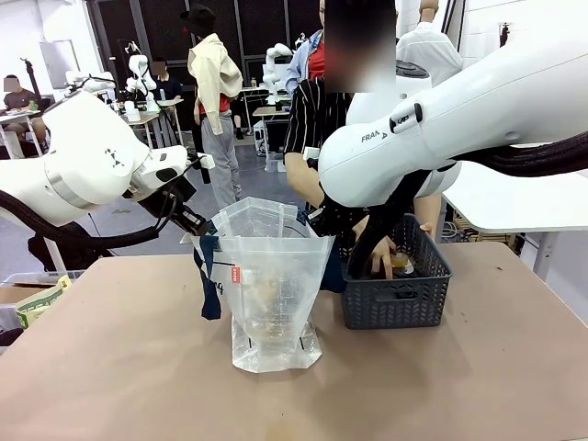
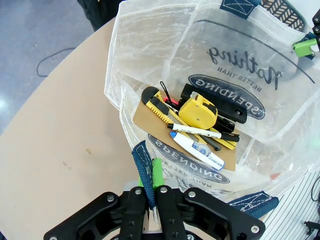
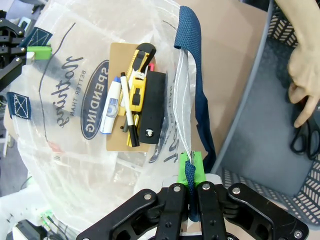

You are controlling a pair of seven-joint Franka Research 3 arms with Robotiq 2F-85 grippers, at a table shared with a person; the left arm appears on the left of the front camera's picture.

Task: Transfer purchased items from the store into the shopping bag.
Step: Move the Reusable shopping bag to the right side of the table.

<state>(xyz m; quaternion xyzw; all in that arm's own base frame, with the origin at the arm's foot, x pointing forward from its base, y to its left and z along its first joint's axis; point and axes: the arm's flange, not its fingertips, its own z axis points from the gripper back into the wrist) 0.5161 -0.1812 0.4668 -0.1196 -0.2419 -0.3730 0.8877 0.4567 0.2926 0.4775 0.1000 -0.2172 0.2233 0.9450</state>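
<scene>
The clear shopping bag point(image 1: 273, 287) stands upright mid-table, its mouth held wide. My left gripper point(image 2: 151, 180) is shut on a navy strap handle point(image 2: 143, 167) at one rim. My right gripper point(image 3: 190, 172) is shut on the opposite navy strap point(image 3: 192, 65). Purchased items lie on the bag's bottom: a yellow tape measure point(image 2: 197, 111), a yellow-black utility knife point(image 2: 156, 104), a marker point(image 2: 195, 133), a white-blue pen-like tube point(image 2: 201, 149) and a black block point(image 3: 152, 102). The grey basket point(image 1: 397, 303) stands right of the bag. A person's hand point(image 3: 305, 82) reaches into it near black scissors point(image 3: 305, 136).
The person stands behind the basket at the table's far side. A box with a green-printed pack point(image 1: 39, 303) sits at the left table edge. Bare brown tabletop point(image 1: 119, 367) stretches in front of the bag and basket.
</scene>
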